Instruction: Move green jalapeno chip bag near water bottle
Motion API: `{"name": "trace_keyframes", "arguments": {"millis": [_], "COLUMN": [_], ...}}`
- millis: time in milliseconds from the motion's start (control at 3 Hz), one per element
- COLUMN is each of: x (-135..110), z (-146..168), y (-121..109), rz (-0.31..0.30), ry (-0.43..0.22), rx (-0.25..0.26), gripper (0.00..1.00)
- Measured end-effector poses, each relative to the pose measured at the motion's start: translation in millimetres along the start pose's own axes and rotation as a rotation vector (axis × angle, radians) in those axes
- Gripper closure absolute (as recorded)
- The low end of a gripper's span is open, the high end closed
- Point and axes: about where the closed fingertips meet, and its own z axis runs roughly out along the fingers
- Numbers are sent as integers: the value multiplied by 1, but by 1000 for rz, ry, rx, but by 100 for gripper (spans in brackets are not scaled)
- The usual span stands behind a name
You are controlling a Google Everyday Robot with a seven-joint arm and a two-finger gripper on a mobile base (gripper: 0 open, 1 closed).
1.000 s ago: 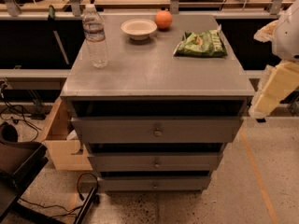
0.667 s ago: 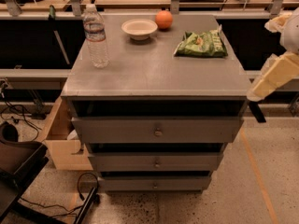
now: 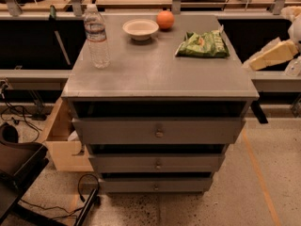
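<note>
The green jalapeno chip bag [image 3: 203, 44] lies flat on the right rear part of the grey cabinet top [image 3: 155, 76]. The water bottle [image 3: 96, 36], clear with a white cap and a label band, stands upright by the left edge, about midway front to back, well apart from the bag. My gripper [image 3: 273, 54] shows as a cream-coloured piece at the right edge of the view, just beyond the cabinet's right side, to the right of the bag and not touching it. It holds nothing that I can see.
A white bowl [image 3: 140, 28] and an orange [image 3: 165, 20] sit at the back between bottle and bag. The cabinet has three drawers [image 3: 159, 132]. An open cardboard box [image 3: 61, 140] and a dark chair [image 3: 19, 161] stand at lower left.
My gripper has moved back along the cabinet's right side, staying at about the same height. Bag, bottle, bowl and orange have not moved.
</note>
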Motion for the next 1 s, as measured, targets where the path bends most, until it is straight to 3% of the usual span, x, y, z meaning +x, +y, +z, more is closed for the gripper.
{"name": "trace_keyframes", "arguments": {"millis": [333,667,1000], "x": [-4,-6,-13], "z": [7,11,41], "y": [-19,-20,-32], "rz": [21,19,17], "ry": [-43,-50,-61], "rx": [66,65,62], "gripper": [0,0,0]}}
